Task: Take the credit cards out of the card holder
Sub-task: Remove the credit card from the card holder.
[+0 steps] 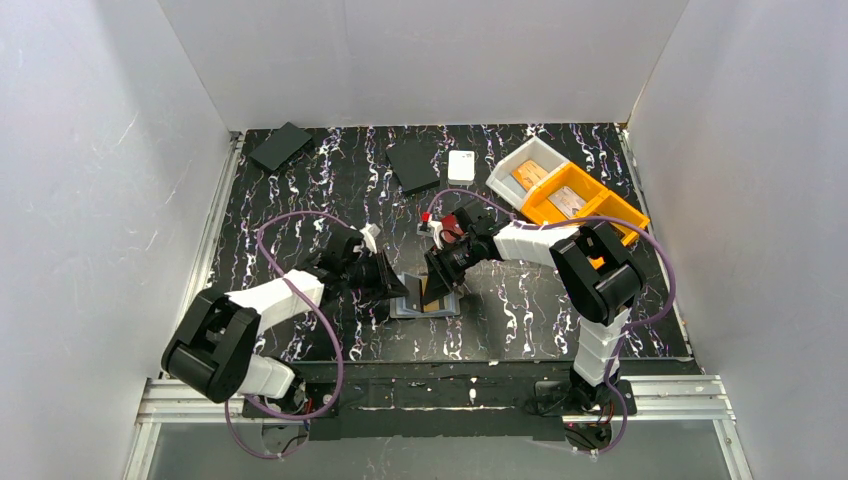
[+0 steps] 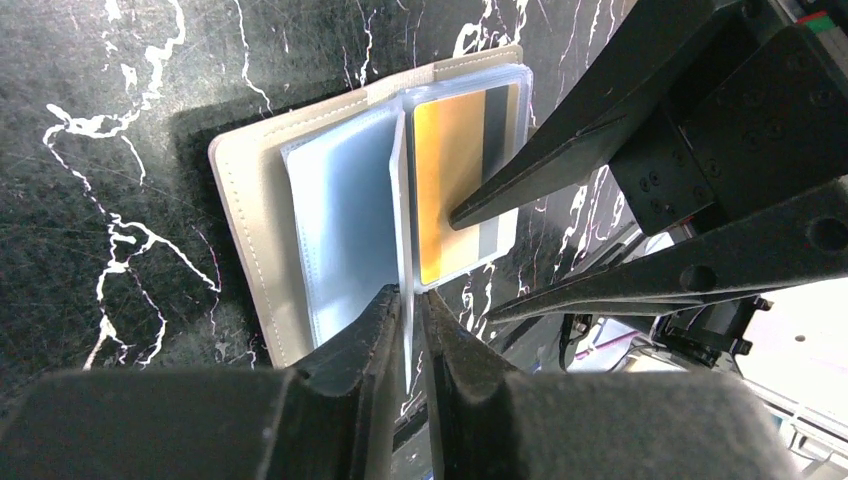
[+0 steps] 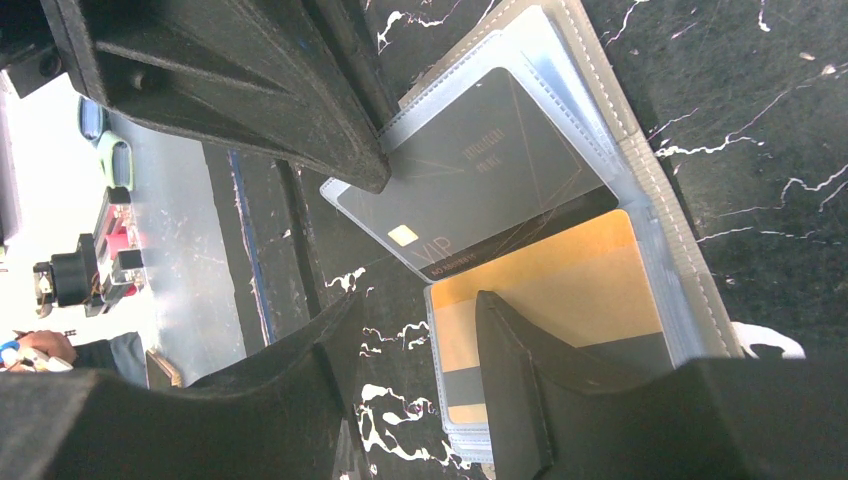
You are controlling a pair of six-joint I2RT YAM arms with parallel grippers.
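The cream card holder (image 1: 428,305) lies open on the table between my two grippers. In the left wrist view its cover (image 2: 245,220) shows beside a light blue card (image 2: 345,220) and an orange card (image 2: 450,160) in clear sleeves. My left gripper (image 2: 410,292) is slightly open around the edge of a clear sleeve leaf and holds it upright. My right gripper (image 3: 420,305) is open, with one fingertip (image 3: 492,305) resting on the orange card (image 3: 570,280). A dark grey card with a gold chip (image 3: 470,180) shows in the lifted sleeve.
Orange bins (image 1: 590,205) and a white bin (image 1: 522,165) with items stand at the back right. A small white box (image 1: 461,165) and two flat black squares (image 1: 280,146) (image 1: 413,165) lie at the back. White walls enclose the table.
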